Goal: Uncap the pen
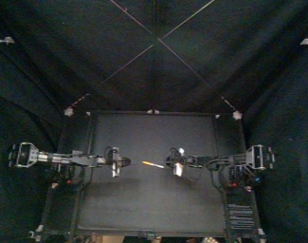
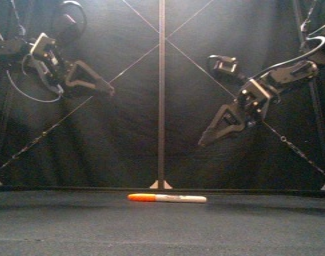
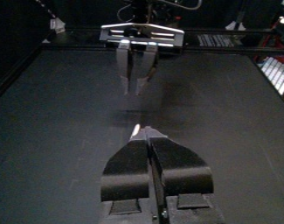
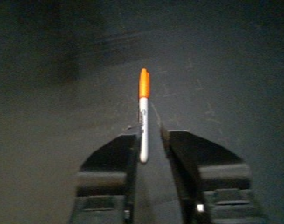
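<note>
The pen (image 2: 166,198) lies flat on the black table near the middle, its orange cap (image 2: 141,197) to the left and its white barrel to the right. In the top view the pen (image 1: 150,164) sits between the two grippers. My left gripper (image 2: 109,90) hangs high above the table with jaws shut and nothing in them. My right gripper (image 2: 205,140) also hovers well above. In the right wrist view the pen (image 4: 143,105) lies on the table below my right gripper (image 4: 152,131), whose jaws stand a little apart. In the left wrist view my left gripper (image 3: 148,131) is shut.
Black curtains close in the back and sides. In the left wrist view the right arm's gripper (image 3: 138,66) faces me across the bare table surface (image 3: 62,114).
</note>
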Available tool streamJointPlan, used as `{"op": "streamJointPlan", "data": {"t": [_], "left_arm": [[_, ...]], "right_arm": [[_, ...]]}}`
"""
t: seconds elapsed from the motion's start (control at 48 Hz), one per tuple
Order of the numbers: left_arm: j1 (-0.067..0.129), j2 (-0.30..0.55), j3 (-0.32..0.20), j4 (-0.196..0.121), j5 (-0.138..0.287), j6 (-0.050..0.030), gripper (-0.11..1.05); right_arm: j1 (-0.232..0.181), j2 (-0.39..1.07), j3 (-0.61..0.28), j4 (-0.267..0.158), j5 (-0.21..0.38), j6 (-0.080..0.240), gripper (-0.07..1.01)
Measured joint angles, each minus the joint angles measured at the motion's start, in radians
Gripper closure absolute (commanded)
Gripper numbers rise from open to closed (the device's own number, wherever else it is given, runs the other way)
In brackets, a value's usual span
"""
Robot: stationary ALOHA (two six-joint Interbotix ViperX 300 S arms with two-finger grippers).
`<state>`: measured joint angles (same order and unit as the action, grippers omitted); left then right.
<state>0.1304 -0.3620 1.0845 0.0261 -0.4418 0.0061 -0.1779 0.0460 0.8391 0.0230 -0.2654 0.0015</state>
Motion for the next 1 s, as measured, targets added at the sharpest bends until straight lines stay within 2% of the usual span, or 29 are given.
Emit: {"op": "streamJointPlan", "data": {"t": [0.104,0.188,0.312,0.438,0.542,0.688,0.708,0.792,1.0], "left_arm": [[0.008,0.032,-0.005,0.0,0.002,0.0,0.06],[0.009,0.051,-0.006,0.0,0.0,0.0,-0.03],[0.009,0.064,-0.012,0.0,0.0,0.0,-0.04],[0.009,0.067,-0.02,-0.002,0.006,-0.0031,-0.04],[0.009,0.089,-0.041,0.0,0.049,-0.0015,-0.04],[0.009,0.15,-0.106,0.003,0.173,0.0015,-0.04],[0.009,0.158,-0.115,0.006,0.19,0.0,-0.04],[0.009,0.189,-0.147,0.015,0.242,0.0,-0.04],[0.008,0.259,-0.201,0.032,0.264,0.0015,-0.04]], "right_arm": [[0.002,0.074,-0.041,-0.012,0.035,0.005,0.14],[0.002,0.114,-0.069,-0.014,0.06,0.006,0.15],[0.002,0.141,-0.083,-0.014,0.095,0.006,0.19],[0.005,0.143,-0.086,-0.012,0.112,0.008,0.36],[0.008,0.14,-0.087,-0.017,0.12,0.0,0.46],[0.008,0.066,-0.097,-0.048,0.124,-0.002,0.46],[0.009,0.052,-0.098,-0.052,0.124,0.0,0.46],[0.018,0.011,-0.098,-0.072,0.126,0.006,0.46],[0.048,-0.014,-0.1,-0.08,0.124,0.005,0.46]]}}
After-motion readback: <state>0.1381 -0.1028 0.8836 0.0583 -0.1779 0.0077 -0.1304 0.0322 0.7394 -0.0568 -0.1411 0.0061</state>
